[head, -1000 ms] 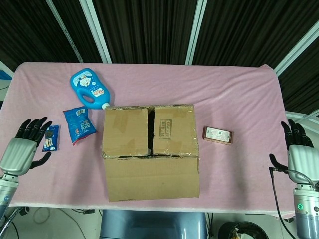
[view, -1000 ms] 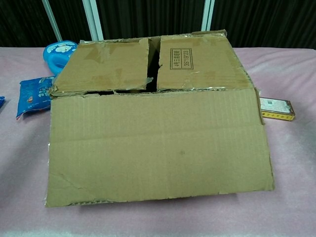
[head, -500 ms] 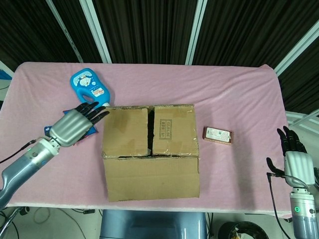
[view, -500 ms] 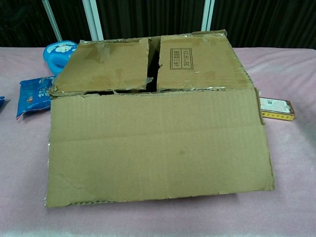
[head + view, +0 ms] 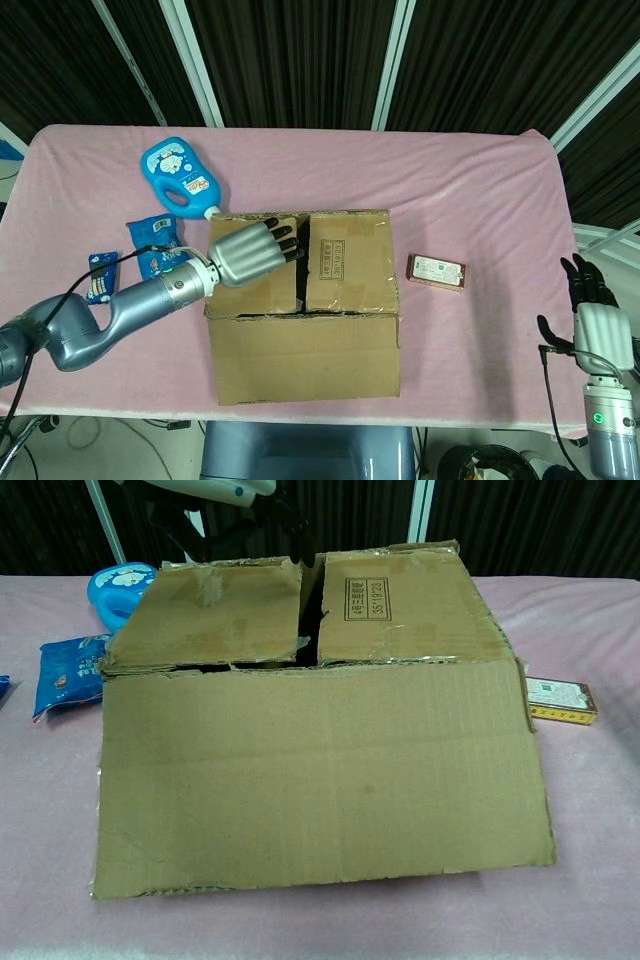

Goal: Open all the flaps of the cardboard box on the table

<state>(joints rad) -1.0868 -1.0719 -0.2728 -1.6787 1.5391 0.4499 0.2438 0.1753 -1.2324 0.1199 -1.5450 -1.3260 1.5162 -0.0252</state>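
Left hand (image 5: 250,252) moved over cardboard box (image 5: 300,300); fingers (image 5: 285,243) above left flap (image 5: 255,268).

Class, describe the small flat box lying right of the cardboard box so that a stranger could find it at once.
Start at the big cardboard box mid-table. Just off its right side, alone on the pink cloth, lies a small flat box. It is brown with a white label, unlike the blue snack packets on the opposite side.
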